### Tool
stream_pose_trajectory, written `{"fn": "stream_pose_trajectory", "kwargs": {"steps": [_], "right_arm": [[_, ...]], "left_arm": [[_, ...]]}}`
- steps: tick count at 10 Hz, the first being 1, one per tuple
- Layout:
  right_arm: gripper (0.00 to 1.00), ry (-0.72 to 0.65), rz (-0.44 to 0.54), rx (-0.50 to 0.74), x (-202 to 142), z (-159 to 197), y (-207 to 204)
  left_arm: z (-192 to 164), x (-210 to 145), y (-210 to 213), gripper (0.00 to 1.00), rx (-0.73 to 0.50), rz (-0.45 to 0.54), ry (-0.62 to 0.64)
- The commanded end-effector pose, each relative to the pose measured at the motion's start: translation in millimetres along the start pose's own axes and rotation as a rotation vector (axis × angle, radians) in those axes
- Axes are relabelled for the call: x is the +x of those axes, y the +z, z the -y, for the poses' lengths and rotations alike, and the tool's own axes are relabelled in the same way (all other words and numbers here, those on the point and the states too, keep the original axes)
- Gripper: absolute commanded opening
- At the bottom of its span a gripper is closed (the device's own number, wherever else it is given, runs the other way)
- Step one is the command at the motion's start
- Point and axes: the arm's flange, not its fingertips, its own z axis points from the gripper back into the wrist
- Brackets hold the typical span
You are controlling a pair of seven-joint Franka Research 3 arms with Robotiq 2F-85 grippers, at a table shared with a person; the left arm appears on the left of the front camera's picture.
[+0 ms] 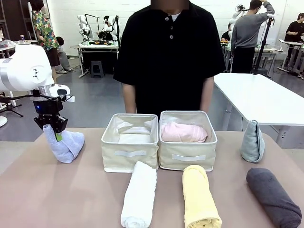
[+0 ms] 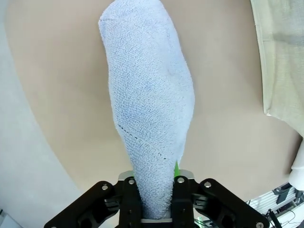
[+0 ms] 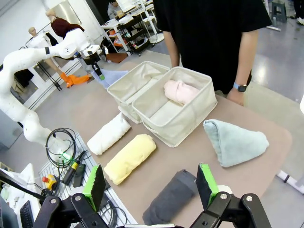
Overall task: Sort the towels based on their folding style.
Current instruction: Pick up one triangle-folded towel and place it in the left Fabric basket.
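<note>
The blue towel (image 1: 66, 145), folded into a wedge, is clenched at its narrow tip by the left gripper (image 1: 56, 134) at the left side of the tabletop (image 1: 57, 194), beside the left bin (image 1: 130, 154). The thin tip was probably chosen because the jaws can be closed fully on it, while the thick body would hardly fit between them. The wide end of the towel seems to rest on the tabletop, but this cannot be told for sure. The right gripper (image 3: 151, 184) is held released above the right side of the tabletop, with nothing between its pads. A pink towel (image 1: 184, 133), rolled, is laid in the right bin (image 1: 187, 156), so this bin is judged to be meant for rolls and the empty left bin for wedges. The white towel (image 1: 139, 194), the yellow towel (image 1: 200, 197) and the grey towel (image 1: 273, 197), all rolled, are laid in a row before the bins, and the teal towel (image 1: 252, 142), a wedge, is stood to the right of the bins. A person (image 1: 168, 57) is seen behind the bins.
</note>
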Motion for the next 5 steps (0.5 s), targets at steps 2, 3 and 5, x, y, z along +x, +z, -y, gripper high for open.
{"fn": "stream_pose_trajectory", "kwargs": {"steps": [2, 3, 5], "right_arm": [[1.0, 0.008, 0.018, 0.013, 0.9, 1.5, 1.6], [1.0, 0.008, 0.018, 0.013, 0.9, 1.5, 1.6], [1.0, 0.008, 0.018, 0.013, 0.9, 1.5, 1.6]], "left_arm": [[0.0, -2.2, 6.5, 0.0, -0.005, -0.006, -0.009], [-0.3, -2.3, 7.5, 0.0, -0.005, -0.005, -0.008], [-0.7, -3.4, 12.4, 0.0, -0.013, 0.005, -0.035]]}}
